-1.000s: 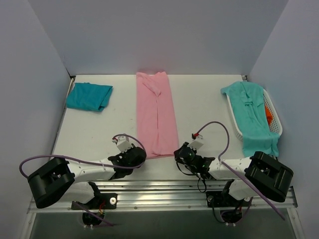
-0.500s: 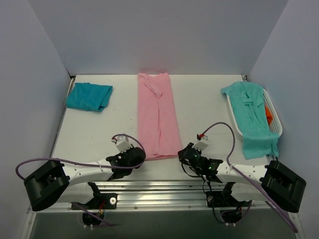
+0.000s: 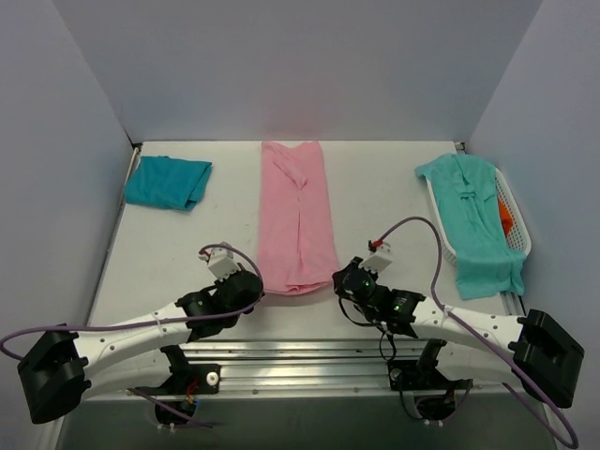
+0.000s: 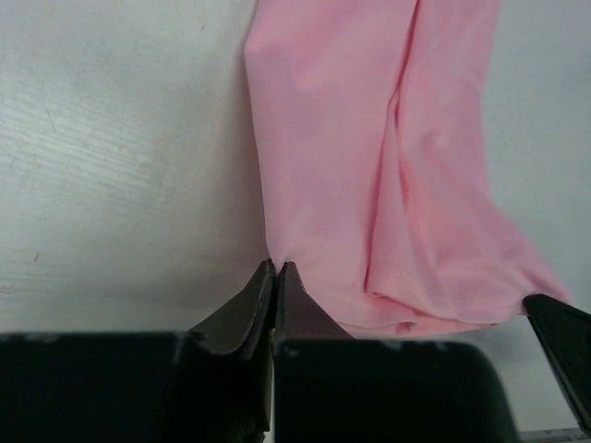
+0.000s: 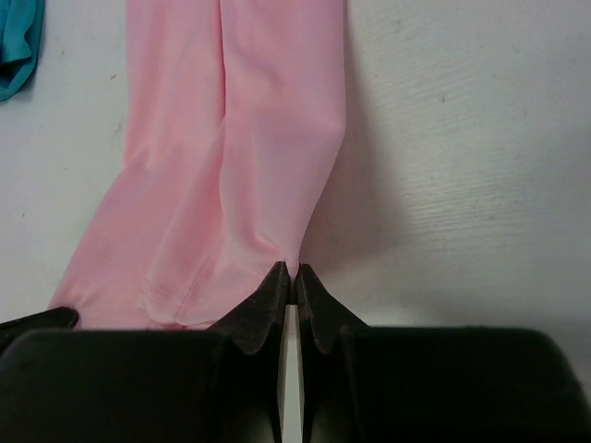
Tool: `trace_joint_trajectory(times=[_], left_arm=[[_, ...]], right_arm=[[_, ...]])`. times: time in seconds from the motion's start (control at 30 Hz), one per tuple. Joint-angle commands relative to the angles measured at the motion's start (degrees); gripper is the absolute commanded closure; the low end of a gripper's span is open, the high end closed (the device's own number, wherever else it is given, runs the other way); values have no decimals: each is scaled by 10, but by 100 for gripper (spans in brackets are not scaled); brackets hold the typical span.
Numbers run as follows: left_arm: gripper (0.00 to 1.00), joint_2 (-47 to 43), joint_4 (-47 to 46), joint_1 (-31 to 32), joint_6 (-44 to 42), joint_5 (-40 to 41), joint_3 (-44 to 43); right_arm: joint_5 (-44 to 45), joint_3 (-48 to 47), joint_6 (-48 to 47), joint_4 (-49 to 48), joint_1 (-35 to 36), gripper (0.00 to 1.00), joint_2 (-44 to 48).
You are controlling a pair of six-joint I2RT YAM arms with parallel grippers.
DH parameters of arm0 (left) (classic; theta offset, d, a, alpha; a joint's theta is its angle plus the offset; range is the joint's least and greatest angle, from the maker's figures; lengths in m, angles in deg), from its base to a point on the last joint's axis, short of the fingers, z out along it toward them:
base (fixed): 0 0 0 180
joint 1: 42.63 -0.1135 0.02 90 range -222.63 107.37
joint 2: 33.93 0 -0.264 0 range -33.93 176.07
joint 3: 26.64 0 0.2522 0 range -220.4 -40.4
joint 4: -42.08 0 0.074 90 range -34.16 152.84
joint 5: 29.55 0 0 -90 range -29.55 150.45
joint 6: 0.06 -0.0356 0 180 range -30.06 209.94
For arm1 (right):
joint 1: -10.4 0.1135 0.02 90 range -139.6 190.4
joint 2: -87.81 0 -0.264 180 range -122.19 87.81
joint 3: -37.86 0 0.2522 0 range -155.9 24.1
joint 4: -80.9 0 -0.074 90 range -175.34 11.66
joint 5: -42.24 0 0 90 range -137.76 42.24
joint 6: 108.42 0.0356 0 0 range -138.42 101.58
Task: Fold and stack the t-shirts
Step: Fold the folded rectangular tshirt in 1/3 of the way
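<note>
pink t-shirt (image 3: 297, 211) near end is held up off the table; left gripper (image 4: 276, 269) and right gripper (image 5: 294, 271) each clamp a near corner.

Left jaws now closed on pink t-shirt (image 3: 298, 220) hem; left arm (image 3: 141, 328), right arm (image 3: 459, 323) raised higher.

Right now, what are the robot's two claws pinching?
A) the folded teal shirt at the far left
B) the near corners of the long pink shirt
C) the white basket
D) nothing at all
B: in the wrist views the left gripper and the right gripper are each closed on a near corner of the pink shirt.
</note>
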Motion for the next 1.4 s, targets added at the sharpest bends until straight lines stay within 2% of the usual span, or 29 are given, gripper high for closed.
trace_joint_trajectory(times=[0.0, 0.13, 0.27, 0.5, 0.53, 0.57, 0.63, 0.77, 0.93, 1.07, 1.23, 1.33, 1.37], left_arm=[[98, -21, 29, -22, -41, 28, -57], [98, -26, -16, -84, -118, -24, -79], [98, 6, -35, -153, -166, -77, -119], [98, 105, -77, -238, -228, -139, -206], [98, 119, -82, -250, -237, -155, -214], [98, 149, -94, -277, -244, -218, -233], [98, 196, -111, -306, -254, -248, -261], [98, 280, -151, -335, -264, -299, -304], [98, 355, -171, -357, -280, -318, -359], [98, 427, -185, -381, -285, -351, -416], [98, 523, -193, -419, -299, -387, -520], [77, 592, -189, -446, -295, -433, -592], [56, 610, -192, -452, -294, -463, -609]], right_arm=[[50, -65, -32, 21, 2, 100, -32], [87, -137, -66, 38, -8, 100, -71], [104, -216, -93, 36, -27, 100, -129], [86, -300, -120, 13, -78, 100, -228], [76, -307, -123, 11, -89, 100, -247], [71, -321, -131, 6, -97, 100, -262], [68, -344, -135, 4, -105, 100, -279], [49, -381, -149, -3, -130, 100, -327], [32, -439, -159, -3, -157, 100, -393], [25, -518, -168, -3, -177, 100, -486], [9, -628, -165, 42, -212, 100, -590], [26, -688, -162, 69, -223, 100, -648], [34, -701, -151, 88, -227, 100, -656]])
